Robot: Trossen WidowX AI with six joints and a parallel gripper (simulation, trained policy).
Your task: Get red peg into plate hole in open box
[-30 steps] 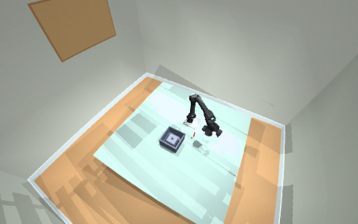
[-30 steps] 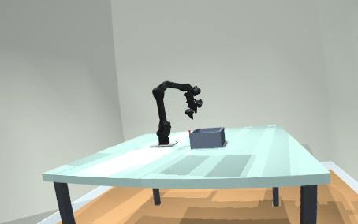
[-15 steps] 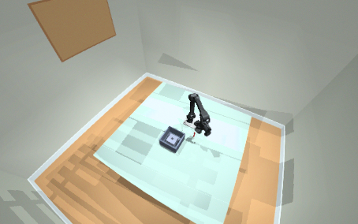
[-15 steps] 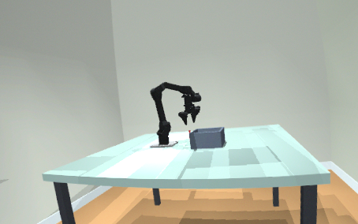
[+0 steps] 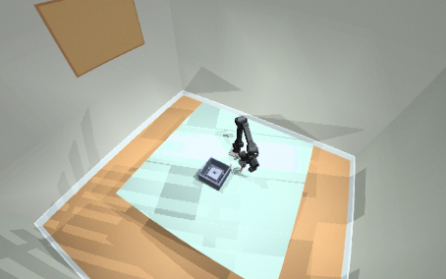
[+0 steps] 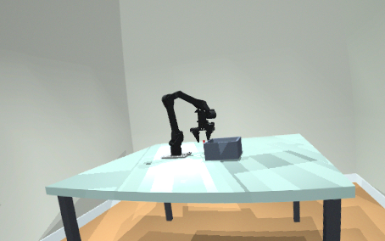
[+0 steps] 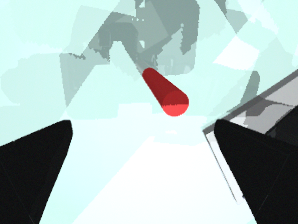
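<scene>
The red peg (image 5: 242, 169) (image 6: 203, 141) (image 7: 165, 92) stands upright on the table beside the box, its round top towards the wrist camera. My gripper (image 6: 203, 139) (image 7: 145, 126) is open and points down above the peg, with nothing between its fingers. In the wrist view the peg shows ahead of the fingertips, slightly right of the middle between them. The open dark blue-grey box (image 5: 210, 181) (image 6: 223, 150) (image 7: 287, 91) is close by. The light plate (image 5: 214, 177) with its small dark hole (image 5: 214, 172) shows inside the box; the exterior view hides it.
The pale green table (image 5: 250, 216) (image 6: 199, 195) carries the arm's base and the box. In the wrist view the edge of the arm's light base plate lies close behind the right finger. Shadows of the arm fall around the peg.
</scene>
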